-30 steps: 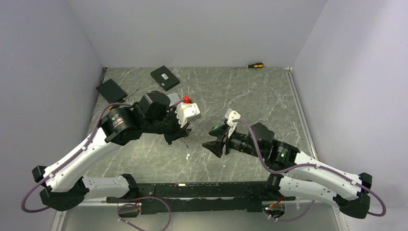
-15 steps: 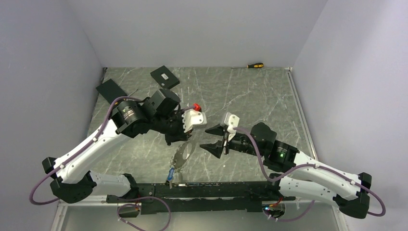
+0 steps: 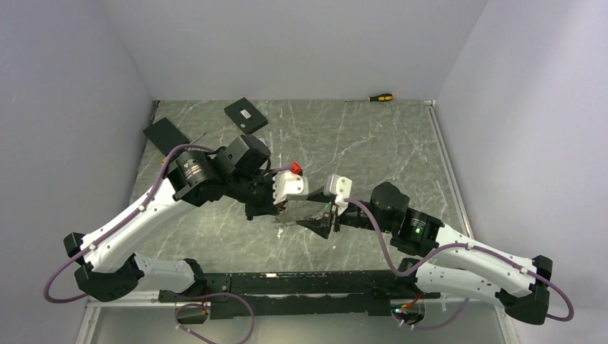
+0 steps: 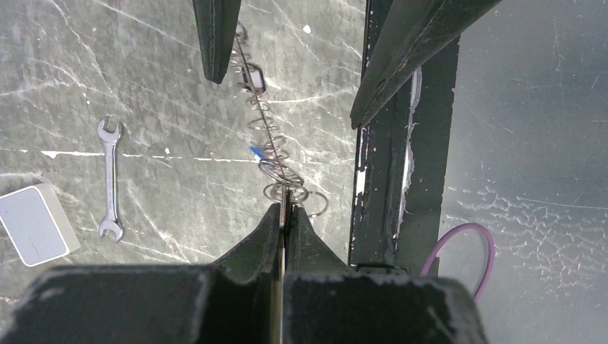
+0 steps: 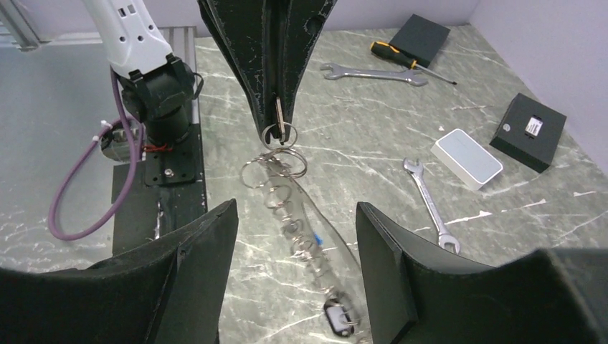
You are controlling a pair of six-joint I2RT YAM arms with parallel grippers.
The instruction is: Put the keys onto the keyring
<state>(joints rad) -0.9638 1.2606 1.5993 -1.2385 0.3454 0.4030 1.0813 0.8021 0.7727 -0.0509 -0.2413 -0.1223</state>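
My left gripper [image 4: 285, 209] is shut on a small silver key [image 5: 279, 111], held above the table. From that key hangs the keyring [image 5: 278, 197], a thin dark wire loop fringed with several small rings and keys. A blue tag [image 5: 316, 237] and a black-and-white tag [image 5: 337, 315] are on it. The keyring [image 4: 265, 132] stretches away from the left jaws and runs between the fingers of my right gripper [image 5: 295, 206]. The right gripper is open, its pads on both sides of the loop, one close by it and not touching it. In the top view the two grippers [image 3: 281, 208] [image 3: 311, 219] almost meet.
A silver wrench [image 4: 110, 179] and a white box [image 4: 36, 222] lie on the marble table. Two black boxes [image 3: 245, 115] [image 3: 165, 134] sit at the back left, and a screwdriver [image 3: 380, 97] at the back wall. A second wrench [image 5: 369, 73] lies by a black box. The black base rail [image 4: 376, 179] is close.
The left gripper has turned with the keyring, which swung from hanging down to reaching toward the right gripper. The right gripper moved left around it and opened wider.
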